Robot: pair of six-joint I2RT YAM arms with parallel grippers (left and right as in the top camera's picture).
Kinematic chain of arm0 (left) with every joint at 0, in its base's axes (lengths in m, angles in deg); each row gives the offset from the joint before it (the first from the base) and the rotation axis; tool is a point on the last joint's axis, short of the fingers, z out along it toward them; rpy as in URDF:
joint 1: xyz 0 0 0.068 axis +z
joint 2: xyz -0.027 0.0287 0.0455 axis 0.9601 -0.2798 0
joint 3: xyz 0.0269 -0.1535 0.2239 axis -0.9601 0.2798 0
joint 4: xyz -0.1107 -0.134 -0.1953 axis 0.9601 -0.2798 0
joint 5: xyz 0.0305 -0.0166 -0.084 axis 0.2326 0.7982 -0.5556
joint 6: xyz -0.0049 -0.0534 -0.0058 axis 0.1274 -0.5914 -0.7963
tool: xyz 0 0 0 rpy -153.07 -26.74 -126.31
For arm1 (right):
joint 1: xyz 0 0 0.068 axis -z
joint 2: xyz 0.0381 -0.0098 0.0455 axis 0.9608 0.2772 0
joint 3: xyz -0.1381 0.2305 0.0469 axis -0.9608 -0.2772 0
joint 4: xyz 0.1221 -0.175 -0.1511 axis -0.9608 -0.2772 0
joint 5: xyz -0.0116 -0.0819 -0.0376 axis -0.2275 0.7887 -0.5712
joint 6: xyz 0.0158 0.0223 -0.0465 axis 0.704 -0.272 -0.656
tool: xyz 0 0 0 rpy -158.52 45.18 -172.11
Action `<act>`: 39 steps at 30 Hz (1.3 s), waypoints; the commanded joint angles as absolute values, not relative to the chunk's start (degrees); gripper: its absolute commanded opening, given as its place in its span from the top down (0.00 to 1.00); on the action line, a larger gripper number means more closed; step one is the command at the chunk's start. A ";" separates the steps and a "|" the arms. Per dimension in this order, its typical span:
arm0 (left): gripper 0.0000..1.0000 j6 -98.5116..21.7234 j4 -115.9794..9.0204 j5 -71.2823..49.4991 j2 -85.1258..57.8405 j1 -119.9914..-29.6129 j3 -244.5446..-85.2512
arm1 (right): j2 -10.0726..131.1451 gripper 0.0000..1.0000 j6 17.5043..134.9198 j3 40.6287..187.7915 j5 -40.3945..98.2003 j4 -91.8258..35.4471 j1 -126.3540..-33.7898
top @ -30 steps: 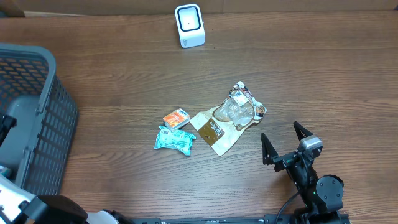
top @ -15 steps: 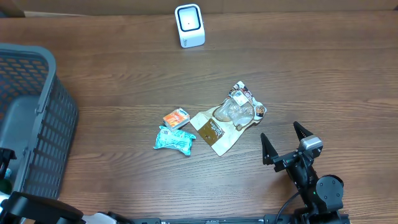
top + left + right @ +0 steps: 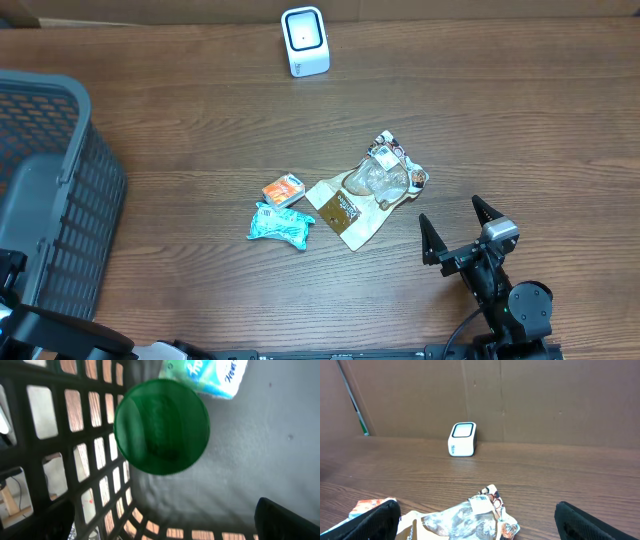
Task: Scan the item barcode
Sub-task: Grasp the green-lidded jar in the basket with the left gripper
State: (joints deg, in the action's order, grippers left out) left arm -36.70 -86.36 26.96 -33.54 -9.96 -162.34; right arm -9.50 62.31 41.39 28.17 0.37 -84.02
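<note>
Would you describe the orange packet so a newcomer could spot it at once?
On the wooden table, three items cluster near the middle. The orange packet sits next to the teal wrapper, left of the brown pouch. It is the smallest, the only orange one.

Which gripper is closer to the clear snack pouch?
Right. The right gripper is open close by the clear snack pouch; the left gripper is inside the grey basket, far across the table.

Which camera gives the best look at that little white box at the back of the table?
The right wrist view: the white box stands in plain sight, side and top both showing. The overhead view shows it only from above. The left wrist view looks into the basket and misses it.
</note>
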 commanded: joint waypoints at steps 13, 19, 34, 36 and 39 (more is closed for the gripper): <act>0.00 -36.39 -79.81 30.66 -39.36 -9.59 -160.92 | -10.01 0.00 62.35 40.80 28.08 0.61 -83.80; 0.01 -36.42 -78.43 30.66 -42.37 -9.59 -160.92 | -10.01 0.00 62.35 40.80 28.08 0.61 -83.80; 0.10 -37.03 -75.48 27.55 -42.59 -9.70 -160.90 | -10.01 0.00 62.33 40.80 28.08 0.61 -83.80; 0.10 -37.03 -75.46 27.12 -42.77 -9.70 -160.81 | -10.01 0.00 62.35 40.80 28.08 0.61 -83.80; 0.11 -37.05 -74.87 24.15 -42.99 -9.70 -160.31 | -10.01 0.00 62.35 40.80 28.08 0.61 -83.80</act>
